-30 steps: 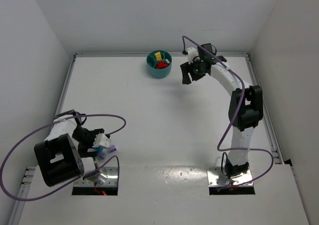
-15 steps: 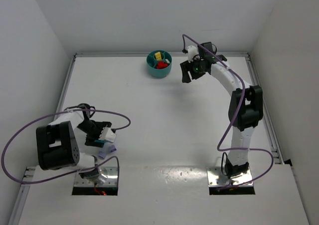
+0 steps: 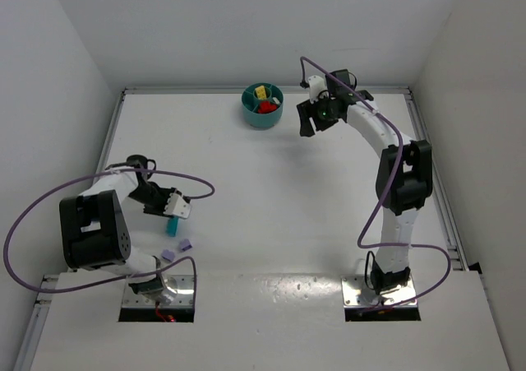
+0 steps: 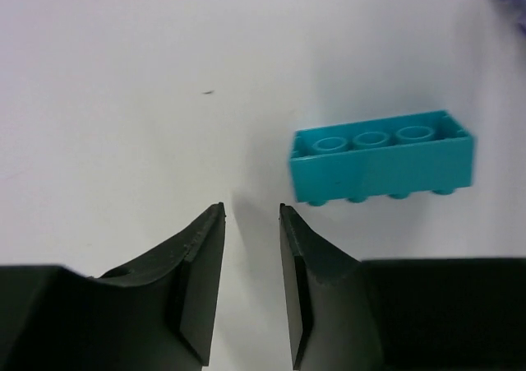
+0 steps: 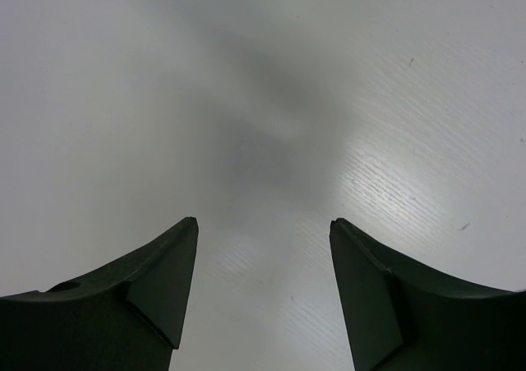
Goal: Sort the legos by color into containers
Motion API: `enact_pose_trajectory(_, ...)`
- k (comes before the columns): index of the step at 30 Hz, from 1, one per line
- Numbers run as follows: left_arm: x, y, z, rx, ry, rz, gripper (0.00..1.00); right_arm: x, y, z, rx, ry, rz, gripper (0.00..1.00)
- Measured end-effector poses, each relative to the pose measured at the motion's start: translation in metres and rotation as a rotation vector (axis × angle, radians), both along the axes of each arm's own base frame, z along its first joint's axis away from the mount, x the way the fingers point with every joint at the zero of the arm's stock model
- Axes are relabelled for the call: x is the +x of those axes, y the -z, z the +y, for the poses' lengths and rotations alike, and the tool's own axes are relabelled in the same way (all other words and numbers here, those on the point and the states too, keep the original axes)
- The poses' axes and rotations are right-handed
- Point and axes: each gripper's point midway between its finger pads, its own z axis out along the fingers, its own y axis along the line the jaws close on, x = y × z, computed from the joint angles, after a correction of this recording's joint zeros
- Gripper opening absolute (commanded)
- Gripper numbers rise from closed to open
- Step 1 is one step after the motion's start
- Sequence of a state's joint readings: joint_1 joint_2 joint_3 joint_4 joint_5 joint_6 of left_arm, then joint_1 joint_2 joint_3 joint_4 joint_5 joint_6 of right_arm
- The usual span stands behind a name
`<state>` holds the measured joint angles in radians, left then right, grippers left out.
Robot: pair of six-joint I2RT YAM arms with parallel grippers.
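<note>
1. Lying loose on the table, the teal brick is off to one side of the left gripper, just beside one fingertip and not between the two. Whether they touch cannot be told.
2. The left gripper's jaws stand narrowly apart and hold nothing. Judged from this offset, the gripper needs re-centring and a wider gap before a grasp.
3. Two pale purple bricks lie near the teal one, closer to the arm bases, unsorted.
4. The teal bowl sits at the far edge, well apart from these bricks. It holds red pieces and yellow pieces; its dividers split it into sections.
5. The right gripper hovers beside the bowl over bare table, jaws wide apart and empty, probably parked out of the way.
</note>
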<state>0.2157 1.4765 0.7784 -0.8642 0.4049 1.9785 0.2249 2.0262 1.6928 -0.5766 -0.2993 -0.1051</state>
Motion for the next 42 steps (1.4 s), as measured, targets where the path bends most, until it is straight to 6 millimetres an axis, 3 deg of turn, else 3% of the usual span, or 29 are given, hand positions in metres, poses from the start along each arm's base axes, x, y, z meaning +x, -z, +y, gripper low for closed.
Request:
enact_pose_trajectory(3,0.016,-0.008,-0.002,-0.015,0.005,-0.031,0.48,0.000,0.000,0.000,0.001,0.000,0.000,0.66)
enact_pose_trajectory(4,0.021,-0.010,-0.002,-0.018,0.008,-0.040,0.63,0.000,0.000,0.000,0.001,0.000,0.001,0.66)
enact_pose_trajectory(6,0.024,-0.013,-0.001,-0.024,0.006,-0.043,0.73,0.000,0.000,0.000,0.001,0.000,0.001,0.66)
enact_pose_trajectory(11,0.005,-0.012,0.008,-0.041,-0.048,0.040,0.85,0.000,0.000,0.000,0.000,0.000,0.000,0.66)
enact_pose_trajectory(17,-0.025,-0.004,0.019,-0.059,-0.127,0.131,0.86,0.000,0.000,0.000,0.000,0.000,0.000,0.66)
enact_pose_trajectory(21,-0.050,0.003,0.013,-0.078,-0.139,0.188,0.86,-0.002,0.002,0.000,-0.001,-0.001,0.006,0.66)
enact_pose_trajectory(26,-0.063,0.006,0.007,-0.083,-0.139,0.197,0.86,-0.005,0.005,-0.001,-0.004,0.000,0.014,0.66)
enact_pose_trajectory(36,-0.056,0.009,0.017,-0.029,-0.134,0.143,0.85,-0.008,0.006,0.000,-0.005,-0.004,0.019,0.66)
enact_pose_trajectory(42,-0.042,-0.003,0.004,-0.018,-0.052,0.113,0.85,-0.007,0.006,0.002,-0.004,-0.007,0.014,0.66)
